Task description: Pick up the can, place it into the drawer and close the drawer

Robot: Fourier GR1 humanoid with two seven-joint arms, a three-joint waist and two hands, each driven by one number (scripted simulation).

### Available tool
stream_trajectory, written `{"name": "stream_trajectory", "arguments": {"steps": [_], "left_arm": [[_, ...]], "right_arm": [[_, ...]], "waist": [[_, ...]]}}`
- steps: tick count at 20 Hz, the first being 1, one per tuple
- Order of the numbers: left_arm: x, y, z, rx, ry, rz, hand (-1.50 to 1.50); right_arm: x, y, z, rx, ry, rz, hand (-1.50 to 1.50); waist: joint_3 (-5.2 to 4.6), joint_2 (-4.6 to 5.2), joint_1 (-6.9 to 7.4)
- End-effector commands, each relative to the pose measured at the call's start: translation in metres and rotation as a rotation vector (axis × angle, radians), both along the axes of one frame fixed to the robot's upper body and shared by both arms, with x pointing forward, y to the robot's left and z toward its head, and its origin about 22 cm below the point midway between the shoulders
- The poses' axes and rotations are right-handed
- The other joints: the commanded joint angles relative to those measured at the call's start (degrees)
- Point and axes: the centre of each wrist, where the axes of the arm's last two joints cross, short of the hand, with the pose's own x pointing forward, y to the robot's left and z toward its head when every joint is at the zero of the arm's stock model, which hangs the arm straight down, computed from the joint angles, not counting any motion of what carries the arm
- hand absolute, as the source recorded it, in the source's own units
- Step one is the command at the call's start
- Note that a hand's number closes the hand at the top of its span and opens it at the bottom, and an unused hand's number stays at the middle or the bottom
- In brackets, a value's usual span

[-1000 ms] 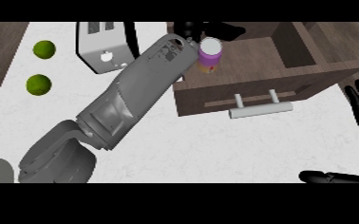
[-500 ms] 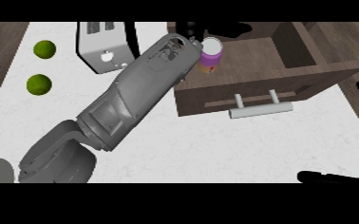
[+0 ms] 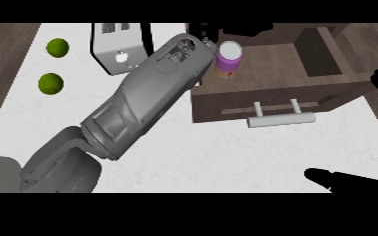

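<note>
The can (image 3: 228, 62), purple with a white top, stands upright in the left part of the open wooden drawer (image 3: 273, 70). My left forearm runs up from the lower left to the drawer's back left corner. My left hand (image 3: 221, 30) is just behind the can, its black fingers spread along the drawer's back edge and not curled round the can. The drawer's silver handle (image 3: 280, 117) juts toward me. Only the thumb and a fingertip of my right hand (image 3: 339, 179) show, the thumb low at the right and the fingertip higher up at the right edge.
A silver toaster (image 3: 118, 47) stands left of the drawer, partly behind my left forearm. Two green limes (image 3: 57, 46) (image 3: 50, 82) lie at the far left on the white counter (image 3: 221, 155). A darker compartment wall (image 3: 325, 50) closes the drawer's right side.
The can is still at the same height in the drawer. My left hand stays behind it with the fingers spread, and my right hand has barely moved.
</note>
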Motion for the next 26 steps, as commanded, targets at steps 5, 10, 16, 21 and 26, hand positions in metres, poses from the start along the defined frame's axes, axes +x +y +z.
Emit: {"name": "stream_trajectory", "arguments": {"steps": [5, 10, 16, 21, 26], "left_arm": [[-0.007, -0.009, 0.003, 0.007, -0.011, 0.015, -1.50], [-0.001, -0.005, 0.019, -0.019, 0.006, 0.003, -1.50], [0.001, 0.007, 0.035, -0.016, -0.001, 0.012, -1.50], [0.001, 0.043, 0.032, -0.015, 0.031, 0.025, -1.50], [-0.004, 0.056, 0.049, -0.009, 0.016, 0.015, -1.50]], "right_arm": [[0.016, 0.030, -0.025, -0.304, 0.009, -0.051, -1.50], [0.036, 0.024, -0.046, -0.466, 0.050, -0.099, -1.50], [0.071, 0.057, -0.079, -0.559, 0.069, -0.172, -1.50], [0.081, 0.058, -0.105, -0.509, 0.077, -0.222, -1.50], [0.110, 0.045, -0.136, -0.513, 0.078, -0.248, -1.50]], "waist": [[0.02, -0.61, 1.92], [-0.02, -1.02, 4.34], [-0.03, -1.39, 6.04], [-0.05, -1.76, 6.31], [-0.01, -1.54, 6.45]]}}
